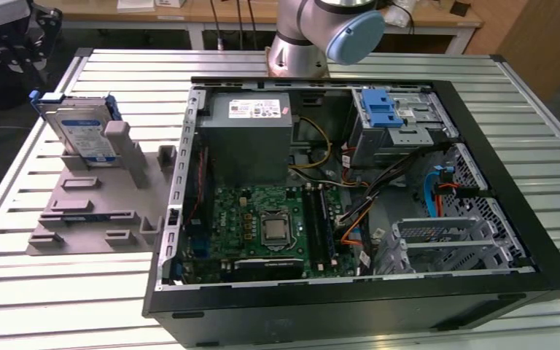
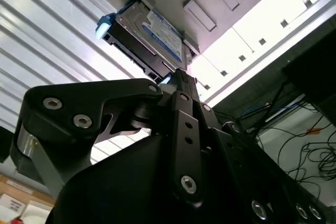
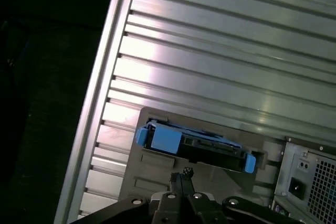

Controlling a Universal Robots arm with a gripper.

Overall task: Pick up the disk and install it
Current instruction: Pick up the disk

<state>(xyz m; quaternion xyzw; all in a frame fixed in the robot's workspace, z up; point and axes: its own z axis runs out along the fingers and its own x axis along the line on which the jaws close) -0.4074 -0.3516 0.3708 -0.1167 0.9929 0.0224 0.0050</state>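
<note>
While the disk (image 1: 78, 131) stands upright, the end effector (image 3: 184, 174) faces it.

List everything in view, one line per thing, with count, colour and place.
disk: one, silver with a white-and-blue label and blue rails, upright in the fixture
fixture block: one, grey, on the table at the exterior view's left of the case
computer case: one, black, open, lying on the table
power-supply box: one, grey, inside the case
motherboard: one, green, inside the case
drive-bay latch: one, blue, inside the case
table: one, silver, slatted
robot arm: one, grey with a blue cap, behind the case
end effector: one, black, shut, apart from the disk
</note>
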